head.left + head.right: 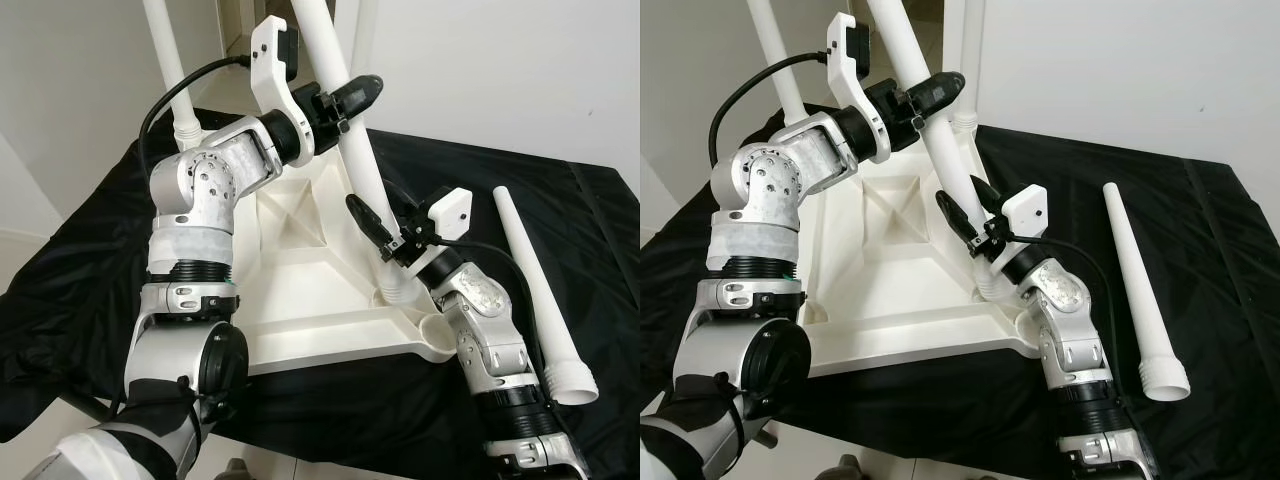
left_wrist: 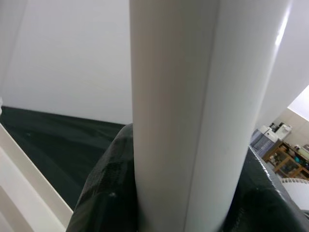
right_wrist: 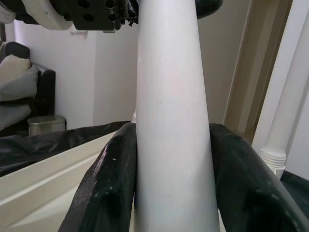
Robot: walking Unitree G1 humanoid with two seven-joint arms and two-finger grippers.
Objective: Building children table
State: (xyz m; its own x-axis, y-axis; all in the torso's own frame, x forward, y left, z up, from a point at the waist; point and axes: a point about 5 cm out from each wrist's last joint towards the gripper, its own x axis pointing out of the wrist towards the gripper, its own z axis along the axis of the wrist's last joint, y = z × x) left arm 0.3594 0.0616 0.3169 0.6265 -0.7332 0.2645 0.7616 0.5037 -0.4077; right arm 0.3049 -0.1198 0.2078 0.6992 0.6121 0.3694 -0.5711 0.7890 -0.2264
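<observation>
a black cloth (image 1: 90,260) covers the work surface, and on it lies the white table top (image 1: 300,250), turned underside up so its ribbed frame faces the camera. two white legs already stand in its corners: a far-left leg (image 1: 168,60) and a far leg (image 1: 970,60) behind the arms. a third, the near-right leg (image 1: 345,110), is held in the air, leaning up and toward the left, its threaded end not in the near right corner socket. a fourth, loose leg (image 1: 535,290) lies flat on the cloth well to the right of the table top, its threaded wide end nearest the camera.

both arms work on the near-right leg. the left gripper (image 1: 335,105) reaches in from the left and pinches the leg high up, its black fingers (image 2: 106,193) pressed against either side of the white tube. the right gripper (image 1: 975,215) comes up from the near right and clamps the same leg low down, just above its threaded end; in the right wrist view its fingers (image 3: 108,179) hug the leg on both sides, with the left gripper visible higher on the leg.
</observation>
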